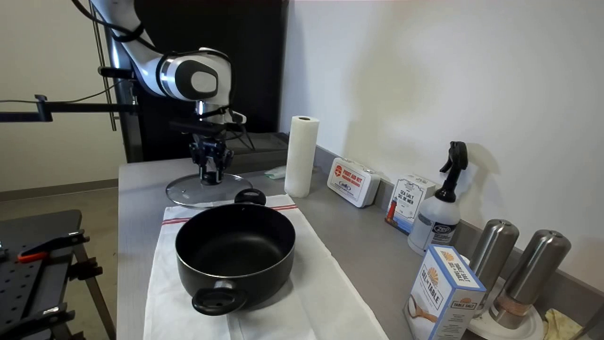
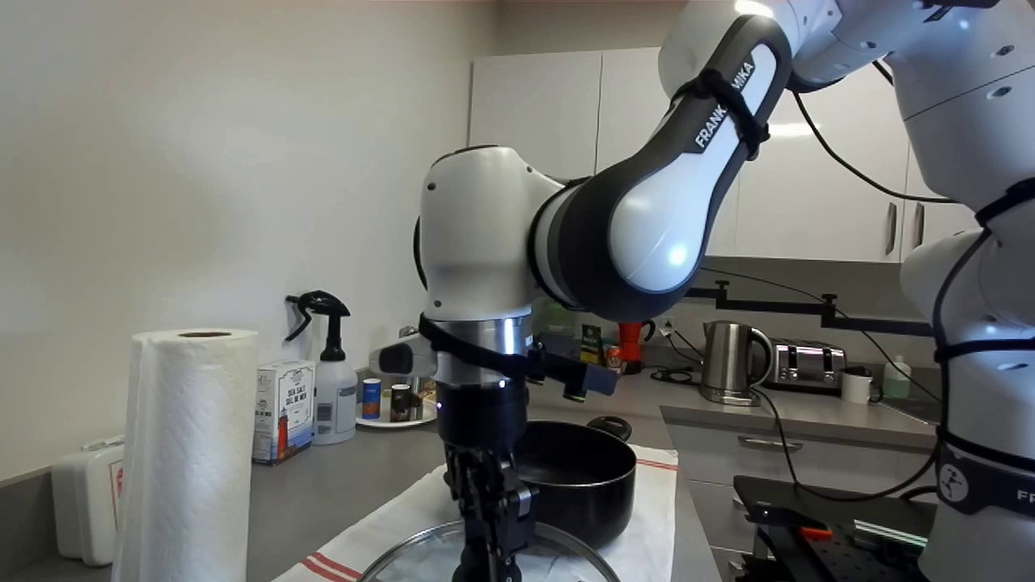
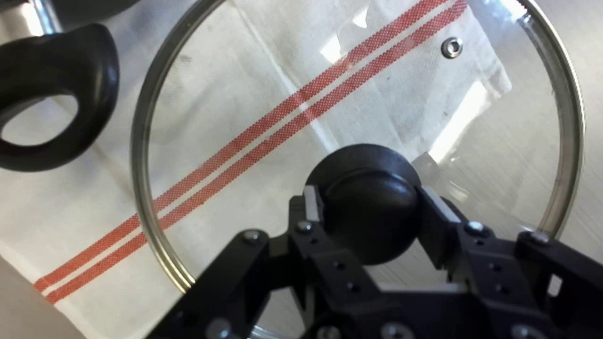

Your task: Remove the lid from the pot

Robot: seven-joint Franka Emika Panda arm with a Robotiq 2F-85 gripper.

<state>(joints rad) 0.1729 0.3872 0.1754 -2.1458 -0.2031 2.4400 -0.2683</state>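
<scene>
The black pot [image 1: 236, 278] stands uncovered on a white towel, and its dark inside shows. It also shows in an exterior view [image 2: 586, 501] behind the gripper. The glass lid [image 1: 186, 192] is beside the pot, level, over the towel's striped end and the grey counter. Whether it rests there or hangs just above is hard to tell. My gripper [image 1: 211, 175] points down over the lid's middle. In the wrist view the gripper [image 3: 374, 202] has a finger on each side of the lid's black knob [image 3: 370, 221], both seeming to touch it. A pot handle [image 3: 96, 94] shows at upper left.
A paper towel roll [image 1: 302, 156] stands close to the lid on the wall side. A first aid kit [image 1: 353, 182], sea salt box [image 1: 410, 200], spray bottle [image 1: 434, 222], table salt box [image 1: 443, 297] and steel mills [image 1: 528, 278] line the wall. The towel [image 1: 306, 302] lies under the pot.
</scene>
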